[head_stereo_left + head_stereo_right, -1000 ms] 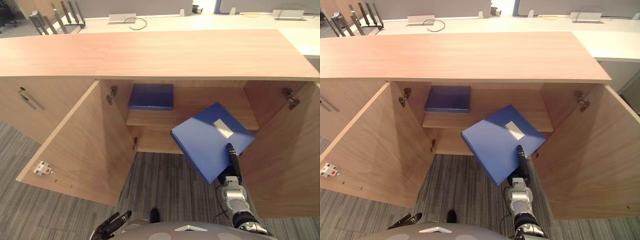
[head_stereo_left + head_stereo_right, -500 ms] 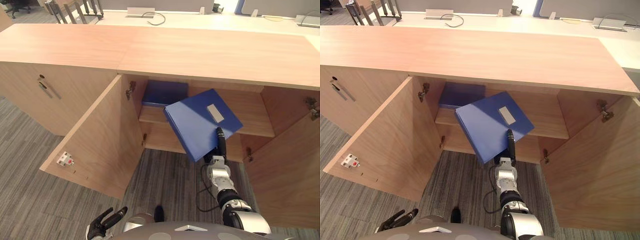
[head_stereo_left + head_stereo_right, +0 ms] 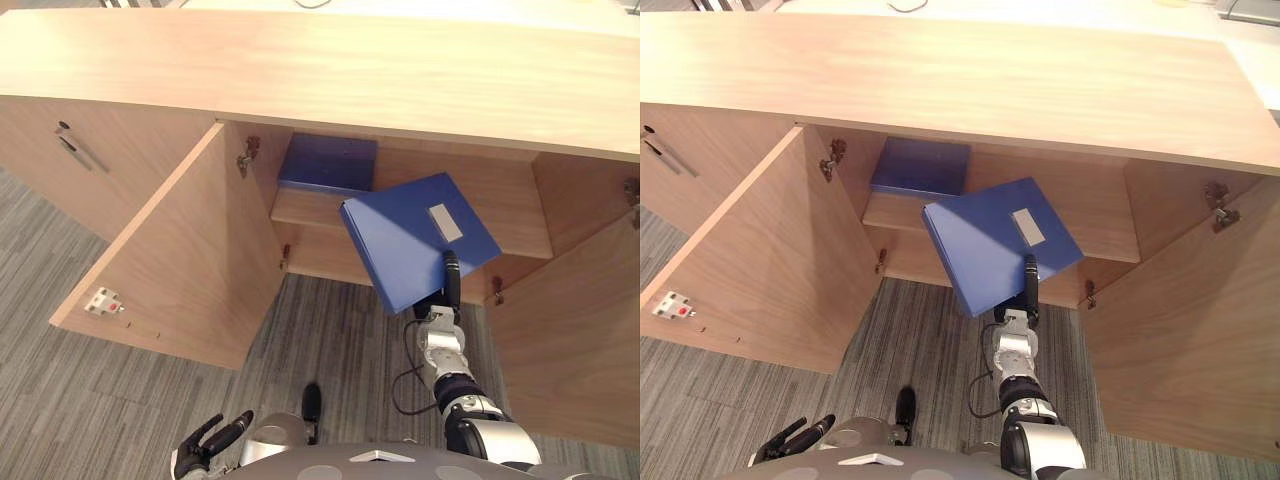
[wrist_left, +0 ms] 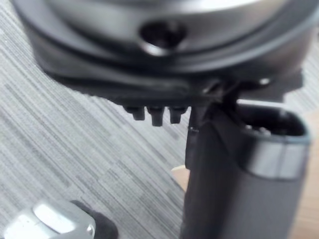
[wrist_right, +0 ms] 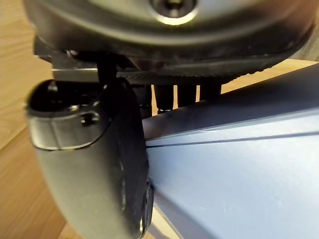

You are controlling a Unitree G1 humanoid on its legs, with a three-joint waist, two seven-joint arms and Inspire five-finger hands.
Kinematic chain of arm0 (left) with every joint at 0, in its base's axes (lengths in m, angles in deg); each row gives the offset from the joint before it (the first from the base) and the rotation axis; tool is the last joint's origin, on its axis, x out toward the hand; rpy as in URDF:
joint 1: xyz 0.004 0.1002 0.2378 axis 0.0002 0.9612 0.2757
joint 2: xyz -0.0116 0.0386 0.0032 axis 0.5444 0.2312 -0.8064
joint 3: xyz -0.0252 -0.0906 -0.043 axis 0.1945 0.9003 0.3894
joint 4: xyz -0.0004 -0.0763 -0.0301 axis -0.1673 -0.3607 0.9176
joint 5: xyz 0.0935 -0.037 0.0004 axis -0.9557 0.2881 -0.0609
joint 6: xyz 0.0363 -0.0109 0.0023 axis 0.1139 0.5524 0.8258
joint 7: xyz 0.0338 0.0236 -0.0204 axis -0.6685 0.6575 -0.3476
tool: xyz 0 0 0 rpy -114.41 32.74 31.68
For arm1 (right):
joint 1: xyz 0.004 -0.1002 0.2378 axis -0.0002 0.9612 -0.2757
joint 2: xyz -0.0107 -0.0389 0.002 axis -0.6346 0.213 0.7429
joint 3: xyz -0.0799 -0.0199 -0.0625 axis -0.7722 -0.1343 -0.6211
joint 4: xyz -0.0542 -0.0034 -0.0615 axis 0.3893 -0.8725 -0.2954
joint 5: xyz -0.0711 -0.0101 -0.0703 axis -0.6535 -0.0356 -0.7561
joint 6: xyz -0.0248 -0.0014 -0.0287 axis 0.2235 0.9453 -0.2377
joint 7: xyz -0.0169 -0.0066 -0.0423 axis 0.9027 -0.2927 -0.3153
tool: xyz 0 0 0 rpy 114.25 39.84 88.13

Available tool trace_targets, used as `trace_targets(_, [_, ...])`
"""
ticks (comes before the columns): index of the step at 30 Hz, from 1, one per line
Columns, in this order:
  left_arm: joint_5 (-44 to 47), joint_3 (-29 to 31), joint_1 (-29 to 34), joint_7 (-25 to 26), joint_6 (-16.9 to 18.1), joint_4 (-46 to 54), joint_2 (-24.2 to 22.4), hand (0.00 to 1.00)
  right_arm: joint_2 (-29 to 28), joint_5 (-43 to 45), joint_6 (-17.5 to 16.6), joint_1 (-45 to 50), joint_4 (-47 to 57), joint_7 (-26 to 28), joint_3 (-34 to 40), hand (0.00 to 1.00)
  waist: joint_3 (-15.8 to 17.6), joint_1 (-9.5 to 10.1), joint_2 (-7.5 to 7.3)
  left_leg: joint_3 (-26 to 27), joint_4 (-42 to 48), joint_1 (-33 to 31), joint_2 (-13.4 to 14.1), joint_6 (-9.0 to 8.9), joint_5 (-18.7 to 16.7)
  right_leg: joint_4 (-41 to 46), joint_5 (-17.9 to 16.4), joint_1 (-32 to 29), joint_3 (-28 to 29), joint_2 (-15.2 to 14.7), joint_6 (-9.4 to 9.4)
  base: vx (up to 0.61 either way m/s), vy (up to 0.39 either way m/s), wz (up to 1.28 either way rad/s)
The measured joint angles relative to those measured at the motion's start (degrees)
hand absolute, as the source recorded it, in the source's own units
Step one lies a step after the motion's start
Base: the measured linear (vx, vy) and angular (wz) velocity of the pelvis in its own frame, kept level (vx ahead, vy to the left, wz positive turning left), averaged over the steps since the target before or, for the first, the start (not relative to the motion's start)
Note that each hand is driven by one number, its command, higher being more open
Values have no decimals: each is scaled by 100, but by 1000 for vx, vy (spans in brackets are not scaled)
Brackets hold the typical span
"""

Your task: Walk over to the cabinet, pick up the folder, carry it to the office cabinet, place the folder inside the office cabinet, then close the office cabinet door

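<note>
Blue and tilted, the folder (image 3: pixel 410 235) sits at the mouth of the open cabinet (image 3: pixel 330 80) with its far corner over the front of the shelf (image 3: pixel 520 225). The right hand (image 3: pixel 447 300) grips its near edge, thumb on top and fingers (image 5: pixel 187 92) curled underneath. A second folder (image 3: pixel 328 163), also blue, lies flat at the left back of the shelf just beside the held one, the left door (image 3: pixel 170 260) and right door (image 3: pixel 570 340) stand wide open on either side, and the left hand (image 3: pixel 208 447) hangs low over the grey carpet (image 3: pixel 100 400) with its fingers relaxed, holding nothing.
</note>
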Motion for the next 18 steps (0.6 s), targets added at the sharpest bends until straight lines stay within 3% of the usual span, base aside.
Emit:
trace_targets(2, [31,-13,-3,-10,5,190,4,100,5,-1,-1,12,0,0,38,0,35,-56,-58,-108,494,-261,18,29,-270,-6,51,49,-26,39,13,162,-82,39])
trace_targets(5, [48,-157,17,-55,11,365,25,100,11,-1,-1,35,2,-2,99,0,66,-24,8,-158,1681,-714,292,-3,-858,240,304,112,-48,252,-5,141,-35,28])
trace_targets(6, [58,-244,-27,-61,8,386,26,100,48,-4,7,53,61,0,156,0,124,-18,109,-190,1871,-722,423,16,-888,649,66,-81,-47,220,-74,109,-21,22])
trace_targets(8, [59,-336,-177,-99,10,348,18,100,112,-14,9,123,316,3,196,0,171,18,166,-166,2134,-809,478,16,-888,91,-189,-123,-87,289,-115,58,-71,25])
trace_targets(10, [58,-369,-239,-155,18,349,23,100,196,-15,14,129,465,3,207,0,198,83,173,-6,2425,-888,400,-63,-969,-323,230,-281,-79,195,-152,6,-163,26])
trace_targets(11, [56,-379,-277,-175,14,288,-56,100,320,-16,25,167,542,12,217,0,207,16,384,-8,2573,-894,468,-135,-1135,-87,268,-249,-151,165,-128,-5,-86,28])
trace_targets(13, [53,-379,-231,-216,10,274,-132,100,388,-8,28,192,654,-12,213,0,198,61,535,117,2594,-896,578,-141,-1162,111,176,-344,-198,175,-178,5,-18,6])
trace_targets(16, [40,-376,-135,-273,-9,262,-180,100,347,-2,27,301,1101,-69,199,0,219,61,554,324,2639,-980,703,-145,-1165,717,-15,-723,-180,71,-259,-28,-17,-25])
trace_targets(18, [69,-370,-172,-335,-6,296,-130,100,224,2,-47,271,1727,-89,157,0,418,51,506,639,2693,-1009,784,-219,-1236,1628,-222,-1246,-52,-175,-375,-67,7,-44])
